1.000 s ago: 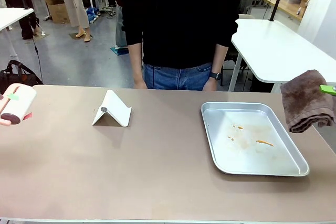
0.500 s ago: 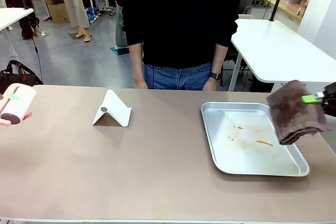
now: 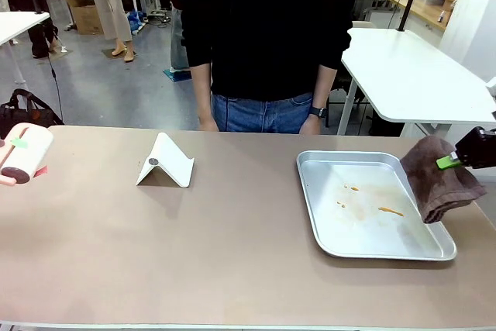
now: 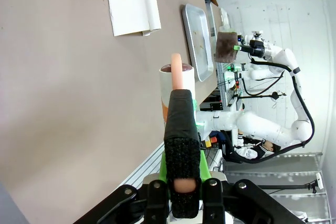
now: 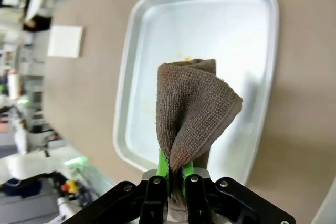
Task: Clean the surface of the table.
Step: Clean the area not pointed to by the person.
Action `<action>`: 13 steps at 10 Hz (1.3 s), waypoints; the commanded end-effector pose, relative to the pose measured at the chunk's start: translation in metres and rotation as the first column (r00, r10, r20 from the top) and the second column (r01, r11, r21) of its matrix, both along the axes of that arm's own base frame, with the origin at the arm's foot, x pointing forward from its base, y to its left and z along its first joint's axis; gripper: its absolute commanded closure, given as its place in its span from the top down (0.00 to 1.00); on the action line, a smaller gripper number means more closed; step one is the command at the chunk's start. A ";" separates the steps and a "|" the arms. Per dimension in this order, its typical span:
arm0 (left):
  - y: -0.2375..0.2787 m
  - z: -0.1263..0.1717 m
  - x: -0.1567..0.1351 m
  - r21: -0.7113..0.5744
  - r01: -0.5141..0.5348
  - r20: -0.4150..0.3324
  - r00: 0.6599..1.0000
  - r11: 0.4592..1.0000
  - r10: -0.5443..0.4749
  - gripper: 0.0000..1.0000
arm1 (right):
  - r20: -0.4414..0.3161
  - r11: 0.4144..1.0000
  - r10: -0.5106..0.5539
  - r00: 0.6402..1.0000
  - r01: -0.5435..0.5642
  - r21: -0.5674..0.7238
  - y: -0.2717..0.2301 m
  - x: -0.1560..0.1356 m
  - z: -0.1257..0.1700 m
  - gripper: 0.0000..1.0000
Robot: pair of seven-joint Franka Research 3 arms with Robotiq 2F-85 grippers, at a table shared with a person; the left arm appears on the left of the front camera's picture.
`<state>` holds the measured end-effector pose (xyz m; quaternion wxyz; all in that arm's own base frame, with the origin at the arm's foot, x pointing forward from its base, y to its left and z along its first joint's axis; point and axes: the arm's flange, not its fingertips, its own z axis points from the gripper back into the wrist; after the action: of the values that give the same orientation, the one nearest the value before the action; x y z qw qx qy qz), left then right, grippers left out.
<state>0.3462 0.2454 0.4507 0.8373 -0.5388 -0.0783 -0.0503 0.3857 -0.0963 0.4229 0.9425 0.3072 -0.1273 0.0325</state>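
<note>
Two grips: right hand (image 3: 447, 162), cloth (image 3: 439, 185); left hand (image 4: 181, 100), perhaps a roller (image 4: 175, 78).

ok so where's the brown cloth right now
In the front view the brown cloth hangs at the right end of the table, pinched in the right gripper, over the right rim of the silver tray.
</note>
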 end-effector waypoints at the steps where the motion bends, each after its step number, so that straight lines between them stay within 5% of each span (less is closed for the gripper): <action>1: -0.001 0.004 0.000 0.000 -0.004 -0.010 1.000 1.000 0.004 0.22 | -0.074 0.994 -0.034 0.997 0.027 -0.106 0.013 0.004 -0.004 0.11; 4: -0.001 0.004 0.000 0.000 -0.004 -0.010 1.000 1.000 0.004 0.22 | -0.101 0.963 -0.167 0.981 0.140 -0.228 0.020 0.026 -0.035 0.11; 7: -0.001 0.004 0.000 0.000 -0.004 -0.010 1.000 1.000 0.004 0.22 | -0.142 0.958 -0.133 0.981 0.090 -0.274 0.045 0.040 -0.059 0.11; 13: -0.001 0.004 0.000 0.000 -0.004 -0.010 1.000 1.000 0.004 0.22 | -0.149 0.985 -0.150 0.977 0.134 -0.108 0.077 0.067 -0.113 0.11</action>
<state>0.3462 0.2454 0.4508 0.8373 -0.5387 -0.0783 -0.0503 0.4422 -0.0244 0.3138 0.9703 0.2303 -0.0443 -0.0586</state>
